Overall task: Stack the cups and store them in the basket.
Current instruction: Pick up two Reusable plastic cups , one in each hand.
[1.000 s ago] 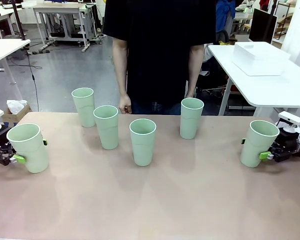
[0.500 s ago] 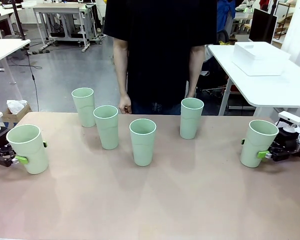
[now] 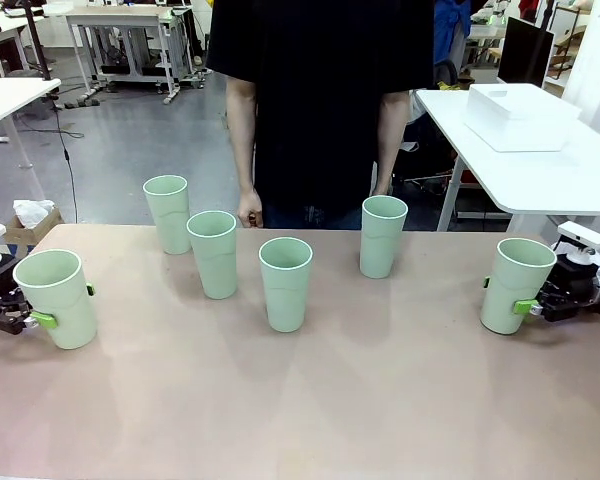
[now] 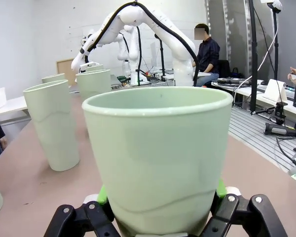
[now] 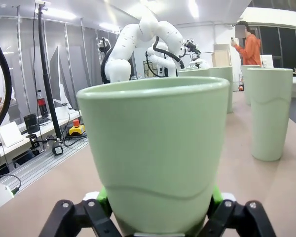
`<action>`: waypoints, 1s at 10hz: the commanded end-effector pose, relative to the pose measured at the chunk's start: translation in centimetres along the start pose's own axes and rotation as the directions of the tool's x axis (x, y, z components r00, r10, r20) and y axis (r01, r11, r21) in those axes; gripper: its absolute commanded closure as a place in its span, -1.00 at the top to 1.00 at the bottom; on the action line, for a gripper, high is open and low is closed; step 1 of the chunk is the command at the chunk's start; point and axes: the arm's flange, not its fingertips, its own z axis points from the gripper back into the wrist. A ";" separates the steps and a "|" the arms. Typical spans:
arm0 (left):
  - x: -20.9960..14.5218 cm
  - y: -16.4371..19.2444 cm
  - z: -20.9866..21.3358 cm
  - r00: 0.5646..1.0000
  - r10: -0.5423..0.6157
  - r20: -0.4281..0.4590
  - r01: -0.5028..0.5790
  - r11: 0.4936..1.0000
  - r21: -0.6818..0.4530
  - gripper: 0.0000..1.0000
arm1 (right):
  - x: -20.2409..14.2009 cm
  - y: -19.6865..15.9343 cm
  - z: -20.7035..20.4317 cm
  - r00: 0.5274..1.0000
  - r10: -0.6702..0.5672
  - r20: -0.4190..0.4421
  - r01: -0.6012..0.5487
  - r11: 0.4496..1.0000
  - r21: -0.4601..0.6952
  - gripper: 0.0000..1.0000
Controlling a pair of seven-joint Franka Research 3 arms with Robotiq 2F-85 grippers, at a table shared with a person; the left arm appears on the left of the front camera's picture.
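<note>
1. Firstly, taking 12 o'clock as the person's (image 3: 320, 100) side of the brown table (image 3: 300, 410), the left cup (image 3: 48, 278) is at the 9 o'clock edge; its long axis is about vertical and its mouth points up.
2. Low on this cup's wall the left gripper (image 3: 64, 304) is pinching it, one green pad on each side; in the left wrist view the pads (image 4: 220, 189) press on the wall.
3. At the 3 o'clock edge is the right cup (image 3: 520, 268), also upright with mouth up; the right gripper (image 3: 505, 296) is clamped on its lower part.
4. Four free cups stand upright, mouths up, apart from each other: the far cup (image 3: 167, 213) at 10 o'clock, the second cup (image 3: 212, 255) just beside it, the middle cup (image 3: 285, 285) near the centre, the fourth cup (image 3: 383, 237) at 1 o'clock.
5. Past 2 o'clock, the basket (image 3: 520, 118) lies on a white side table (image 3: 540, 175), open side up, well apart from all cups.
</note>
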 end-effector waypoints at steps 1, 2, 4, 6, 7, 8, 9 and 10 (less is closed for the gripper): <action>1.0 -1.0 -0.2 1.000 0.023 -0.018 -0.025 0.997 -0.071 -0.23 | 0.4 0.4 -0.3 0.997 -0.079 -0.020 0.080 0.994 0.076 -0.60; 0.0 0.0 0.0 1.000 0.000 0.000 0.000 1.000 0.000 -0.23 | 0.0 0.0 0.0 1.000 0.000 0.000 0.000 1.000 0.000 -0.60; 0.0 0.0 0.0 1.000 0.000 0.000 0.000 1.000 0.000 -0.23 | 0.0 0.0 0.0 1.000 0.000 0.000 0.000 1.000 0.000 -0.60; 0.2 0.2 0.1 0.999 0.031 -0.013 -0.032 0.999 -0.016 0.70 | 0.0 0.2 0.1 1.000 -0.015 -0.006 0.016 1.000 0.015 0.67; 1.6 0.3 -0.2 1.000 0.012 0.000 -0.012 0.999 0.040 0.70 | 1.7 0.2 -1.2 1.000 0.016 -0.026 -0.016 0.999 -0.033 0.67; 3.6 0.7 -0.7 1.000 -0.011 0.014 0.010 0.997 0.081 0.70 | 3.7 0.2 -2.4 0.999 0.010 -0.031 -0.012 0.997 -0.076 0.67; 6.0 1.1 -1.5 1.000 -0.014 0.004 0.013 0.994 0.109 0.70 | 5.8 0.3 -3.8 0.999 -0.008 -0.032 0.004 0.994 -0.110 0.67; 8.2 1.2 -2.3 0.999 -0.032 -0.014 0.033 0.991 0.128 0.70 | 7.7 0.7 -4.8 1.000 -0.004 -0.031 0.000 0.990 -0.139 0.67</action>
